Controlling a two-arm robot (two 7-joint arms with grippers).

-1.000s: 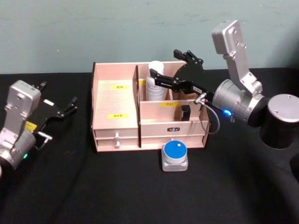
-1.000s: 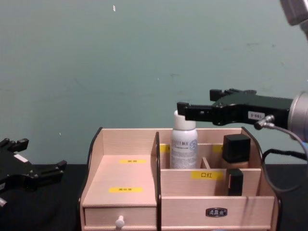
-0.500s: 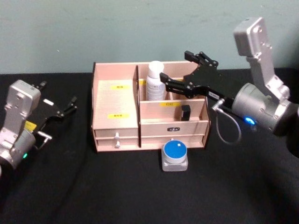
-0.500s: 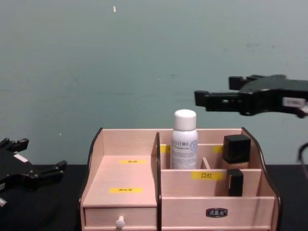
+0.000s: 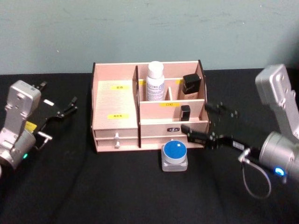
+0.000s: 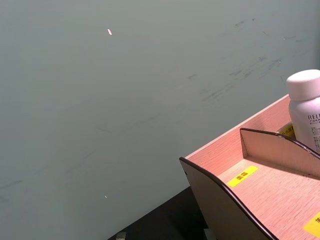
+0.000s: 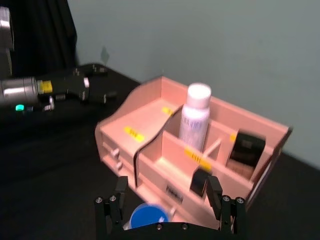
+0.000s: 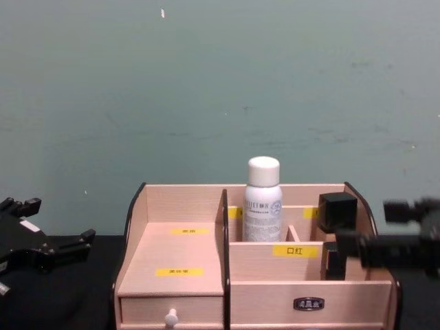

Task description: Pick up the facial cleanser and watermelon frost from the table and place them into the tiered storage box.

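head view: right end effector (image 5: 195,116) lowered

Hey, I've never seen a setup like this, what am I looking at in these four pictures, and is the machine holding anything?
It is a robot with two arms, each ending in a two-finger gripper. One picture looks down from its head, one looks across from its chest, and two come from wrist cameras. On the black table stands a pale wooden tiered storage box. A white bottle stands upright in a back compartment, a black-capped item in the one beside it, and a small black item one tier lower. A small blue-lidded container sits on the table in front of the box. The right gripper is open and empty, low near that container. The left gripper rests open off to the left, holding nothing.
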